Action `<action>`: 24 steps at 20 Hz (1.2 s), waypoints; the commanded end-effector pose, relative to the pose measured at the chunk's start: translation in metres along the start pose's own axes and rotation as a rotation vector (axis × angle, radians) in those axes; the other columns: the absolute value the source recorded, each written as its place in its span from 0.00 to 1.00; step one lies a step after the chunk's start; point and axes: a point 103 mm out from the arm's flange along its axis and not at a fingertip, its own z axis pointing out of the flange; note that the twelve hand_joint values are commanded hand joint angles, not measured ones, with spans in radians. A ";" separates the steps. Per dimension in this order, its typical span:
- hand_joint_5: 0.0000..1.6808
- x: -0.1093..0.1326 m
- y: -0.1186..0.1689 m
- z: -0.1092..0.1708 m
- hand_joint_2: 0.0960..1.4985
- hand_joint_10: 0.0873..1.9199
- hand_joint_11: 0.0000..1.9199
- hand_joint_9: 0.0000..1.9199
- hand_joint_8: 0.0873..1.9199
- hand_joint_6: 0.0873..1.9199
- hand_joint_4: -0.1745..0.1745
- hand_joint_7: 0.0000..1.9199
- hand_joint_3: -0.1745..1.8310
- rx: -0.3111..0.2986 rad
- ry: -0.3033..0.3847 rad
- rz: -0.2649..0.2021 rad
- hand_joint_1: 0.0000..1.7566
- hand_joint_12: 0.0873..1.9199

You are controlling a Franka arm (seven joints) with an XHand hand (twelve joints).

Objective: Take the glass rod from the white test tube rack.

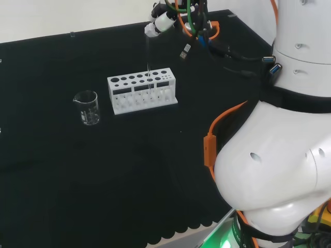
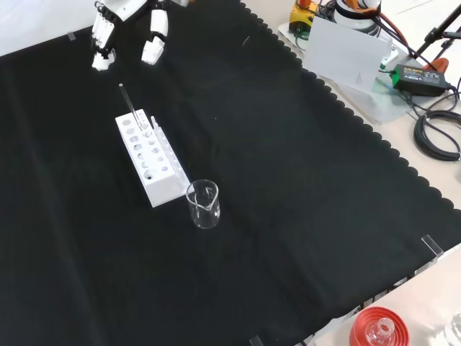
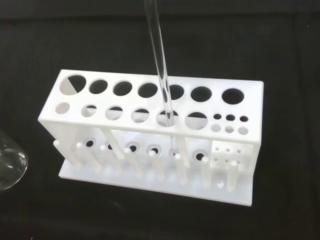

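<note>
Black cloth [image 2: 302, 216] covers the bench. In the front view, the white test tube rack [image 2: 149, 167] stands at about 10 o'clock from the cloth's centre, and a clear glass beaker [image 2: 203, 205] sits just beside its near end, at 4 o'clock from the rack. Off the cloth at 5 o'clock a red ribbed ring [image 2: 378, 328] carries a flask. The glass rod [image 3: 161, 70] stands nearly upright in a front-row hole of the rack, its lower end inside the frame. The hand [image 2: 126, 29] hangs above the rack at 11 o'clock, fingers relaxed and apart, holding nothing, clear of the rod's upper end. Nothing stands between hand and rod.
</note>
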 end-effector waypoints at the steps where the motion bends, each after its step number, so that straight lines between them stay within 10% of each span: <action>1: 0.26 0.003 0.010 0.008 0.53 0.42 0.28 0.31 0.40 0.00 0.35 0.24 0.30 0.024 0.004 -0.016 0.31 0.68; 24: 0.29 0.007 0.045 0.036 0.50 0.38 0.35 0.38 0.40 0.01 0.35 0.26 0.30 0.098 0.011 -0.061 0.35 0.65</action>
